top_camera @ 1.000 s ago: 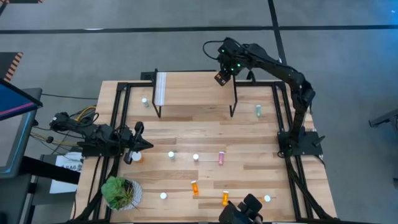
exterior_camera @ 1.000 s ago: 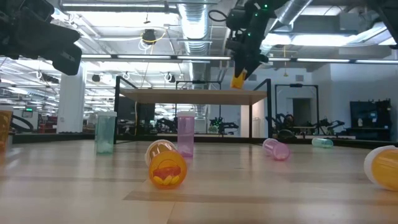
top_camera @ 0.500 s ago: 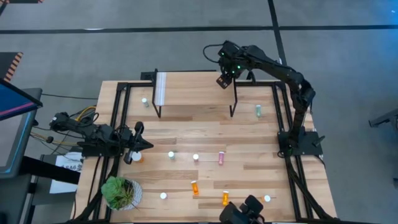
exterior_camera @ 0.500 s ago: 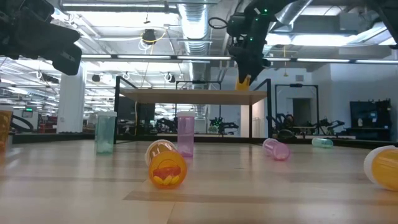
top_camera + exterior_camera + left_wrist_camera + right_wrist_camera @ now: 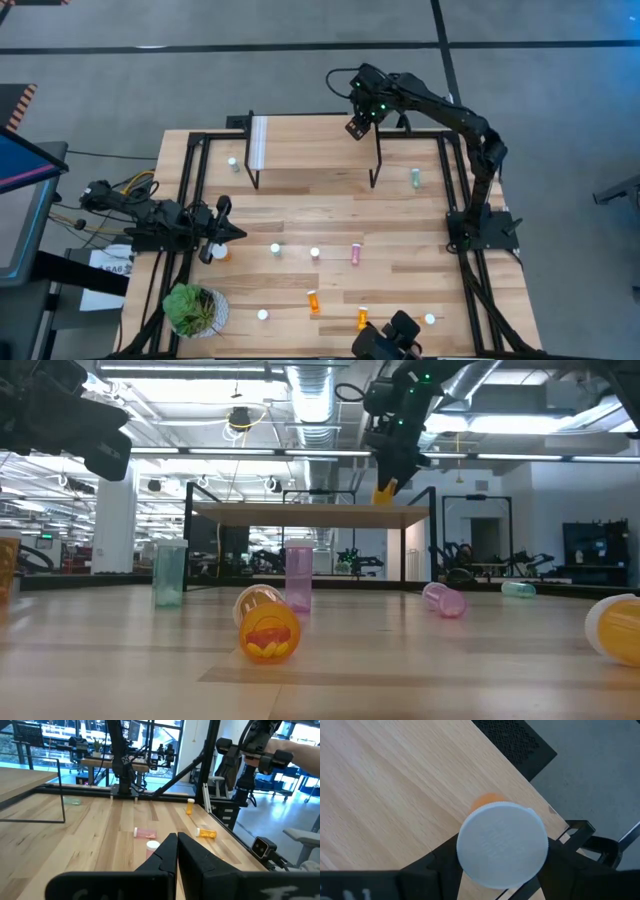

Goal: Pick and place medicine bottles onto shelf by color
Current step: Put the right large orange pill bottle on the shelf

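Holding an orange bottle (image 5: 502, 842) clamped above the shelf's (image 5: 315, 140) far right corner, the right pincer (image 5: 356, 126) seemingly needs to lower and release; left pincer (image 5: 222, 234) waits clenched, empty.

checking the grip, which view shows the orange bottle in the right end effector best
The right wrist view: the orange bottle fills it, cap-on, clamped between the fingers. The low view shows only its orange tip above the shelf; the high view hides it.
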Tool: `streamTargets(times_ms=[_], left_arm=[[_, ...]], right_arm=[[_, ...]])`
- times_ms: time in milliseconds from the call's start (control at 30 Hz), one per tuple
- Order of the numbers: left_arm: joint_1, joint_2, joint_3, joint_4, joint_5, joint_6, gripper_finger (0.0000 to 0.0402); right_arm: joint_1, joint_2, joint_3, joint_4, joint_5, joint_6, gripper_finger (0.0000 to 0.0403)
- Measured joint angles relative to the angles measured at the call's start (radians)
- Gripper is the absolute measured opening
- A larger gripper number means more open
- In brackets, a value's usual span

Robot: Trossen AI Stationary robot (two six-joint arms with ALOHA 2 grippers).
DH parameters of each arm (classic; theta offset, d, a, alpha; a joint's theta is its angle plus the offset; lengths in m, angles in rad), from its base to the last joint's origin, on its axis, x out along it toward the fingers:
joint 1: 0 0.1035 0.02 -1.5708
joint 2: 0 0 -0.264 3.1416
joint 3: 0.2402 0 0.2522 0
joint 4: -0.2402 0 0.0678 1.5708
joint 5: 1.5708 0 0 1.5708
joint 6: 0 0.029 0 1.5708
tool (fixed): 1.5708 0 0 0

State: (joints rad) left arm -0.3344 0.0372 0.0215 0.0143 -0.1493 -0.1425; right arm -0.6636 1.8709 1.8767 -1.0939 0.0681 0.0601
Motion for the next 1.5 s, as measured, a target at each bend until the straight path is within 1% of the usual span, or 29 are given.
streamTargets(times_ms=[233,500,800,1167,1500], left_arm=[[0.000,0.000,0.000,0.000,0.000,0.000,0.0000],[0.000,0.000,0.000,0.000,0.000,0.000,0.0000],[0.000,0.000,0.000,0.000,0.000,0.000,0.0000],[0.000,0.000,0.000,0.000,0.000,0.000,0.0000],[0.000,0.000,0.000,0.000,0.000,0.000,0.0000]], right_arm=[[0.000,0.000,0.000,-0.002,0.000,0.000,0.0249],[0.000,0.000,0.000,0.001,-0.001,0.003,0.0250],[0.001,0.001,0.001,0.041,-0.001,0.026,0.0250],[0.021,0.090,0.001,0.061,0.038,0.037,0.0249],[0.012,0.084,0.001,0.059,0.065,0.036,0.0249]])
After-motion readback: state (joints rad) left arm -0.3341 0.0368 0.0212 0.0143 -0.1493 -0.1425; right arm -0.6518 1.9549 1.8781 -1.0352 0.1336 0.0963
